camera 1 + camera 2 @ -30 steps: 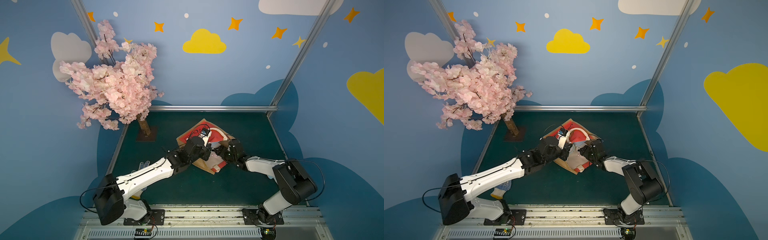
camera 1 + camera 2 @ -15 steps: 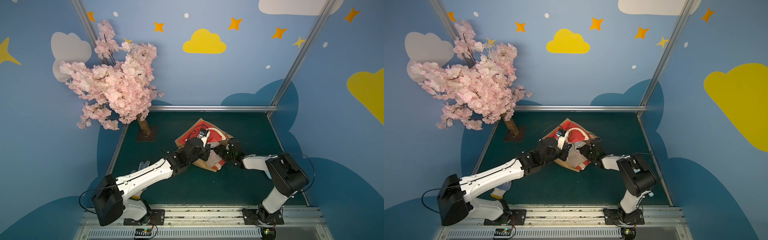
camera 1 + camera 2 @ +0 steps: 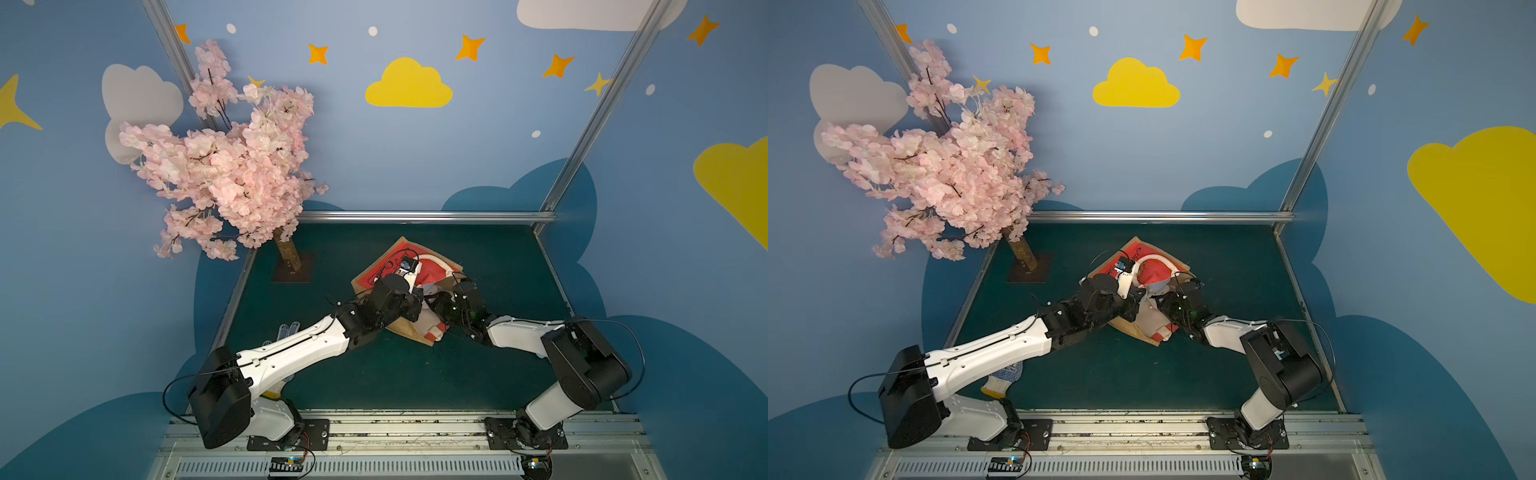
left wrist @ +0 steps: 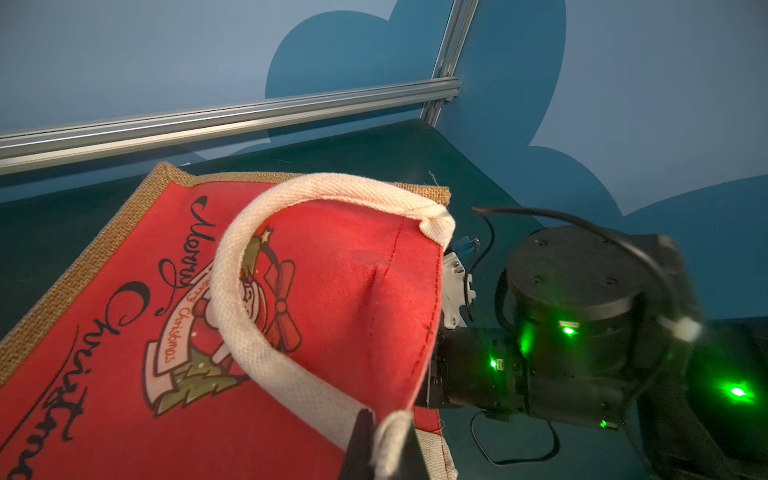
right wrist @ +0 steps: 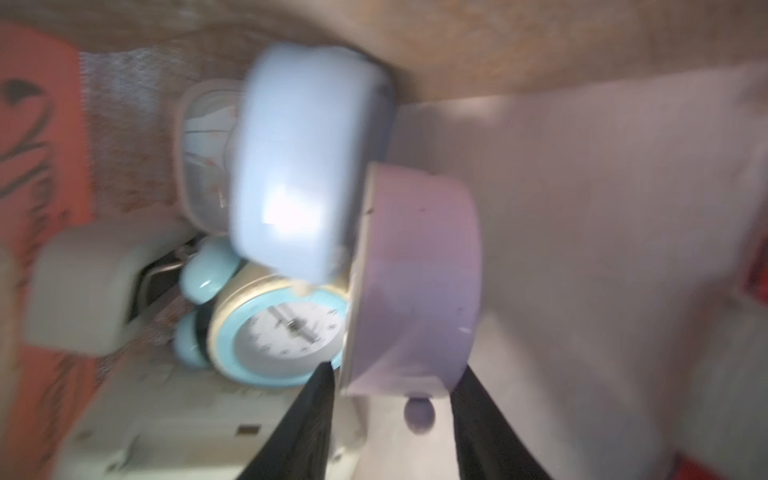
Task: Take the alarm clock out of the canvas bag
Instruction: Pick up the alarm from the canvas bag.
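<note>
The canvas bag [image 3: 384, 270] lies on its side on the green table, red "Merry Christmas" panel [image 4: 340, 266] up. My left gripper [image 4: 388, 436] is shut on its white rope handle [image 4: 232, 299] at the mouth, lifting the top panel. My right gripper [image 5: 399, 374] is inside the bag, its black fingers [image 5: 316, 399] on both sides of a lilac alarm clock [image 5: 415, 270]. In both top views the right gripper's jaws show at the bag's open mouth. Beside the lilac clock lie a pale blue clock [image 5: 299, 166], a teal twin-bell clock [image 5: 282, 328] and white ones [image 5: 83, 286].
A pink blossom tree [image 3: 232, 166] stands on a dark base [image 3: 293, 270] at the back left. A work glove [image 3: 1005, 376] lies under my left arm at the front left. A metal rail [image 3: 415, 216] and blue walls close the table's back and sides.
My right gripper's jaws have narrowed around the lilac clock, and the right arm has folded in closer to the bag. My left gripper still holds the handle.
</note>
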